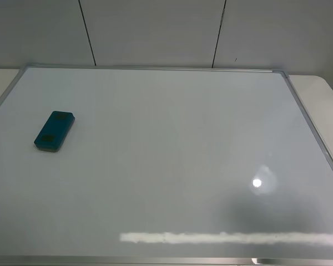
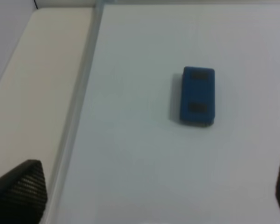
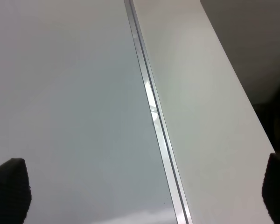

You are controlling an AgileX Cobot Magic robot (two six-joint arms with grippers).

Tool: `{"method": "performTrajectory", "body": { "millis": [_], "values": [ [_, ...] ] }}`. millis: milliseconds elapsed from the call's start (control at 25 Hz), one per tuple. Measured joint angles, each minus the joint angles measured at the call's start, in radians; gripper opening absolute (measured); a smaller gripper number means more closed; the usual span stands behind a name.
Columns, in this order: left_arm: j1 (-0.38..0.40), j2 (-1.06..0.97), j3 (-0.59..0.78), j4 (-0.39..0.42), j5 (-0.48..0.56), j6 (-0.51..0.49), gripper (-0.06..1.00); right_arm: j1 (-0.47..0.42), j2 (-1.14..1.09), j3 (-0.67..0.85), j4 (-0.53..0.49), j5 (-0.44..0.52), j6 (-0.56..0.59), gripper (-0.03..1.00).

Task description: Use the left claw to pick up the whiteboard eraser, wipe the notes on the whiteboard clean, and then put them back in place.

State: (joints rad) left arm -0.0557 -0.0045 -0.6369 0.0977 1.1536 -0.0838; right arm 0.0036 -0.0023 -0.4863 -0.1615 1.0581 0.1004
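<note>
The teal-blue whiteboard eraser (image 1: 54, 131) lies flat on the left part of the whiteboard (image 1: 172, 144), with two darker patches on top. It also shows in the left wrist view (image 2: 198, 95). No notes show on the board in any view. Neither arm shows in the exterior high view. My left gripper (image 2: 149, 196) is open and empty, its fingertips (image 2: 21, 193) wide apart, held above the board short of the eraser. My right gripper (image 3: 144, 191) is open and empty above the board's right frame.
The board's silver frame (image 1: 311, 124) runs along the right, with cream table (image 1: 322, 88) beyond it. The left frame edge (image 2: 81, 93) borders more table. A lamp glare spot (image 1: 257, 182) and a bright streak (image 1: 227, 238) show near the front.
</note>
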Motion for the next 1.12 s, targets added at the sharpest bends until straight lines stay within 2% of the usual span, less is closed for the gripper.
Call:
{"method": "performTrajectory", "body": {
  "millis": [320,1120],
  "values": [
    [0.054,0.000,0.121,-0.073,-0.086,0.002,0.99,0.000,0.000,0.000,0.000,0.000,0.000,0.99],
    [0.056,0.000,0.127,-0.072,-0.090,0.034,0.99,0.000,0.000,0.000,0.000,0.000,0.000,0.99]
  ]
}}
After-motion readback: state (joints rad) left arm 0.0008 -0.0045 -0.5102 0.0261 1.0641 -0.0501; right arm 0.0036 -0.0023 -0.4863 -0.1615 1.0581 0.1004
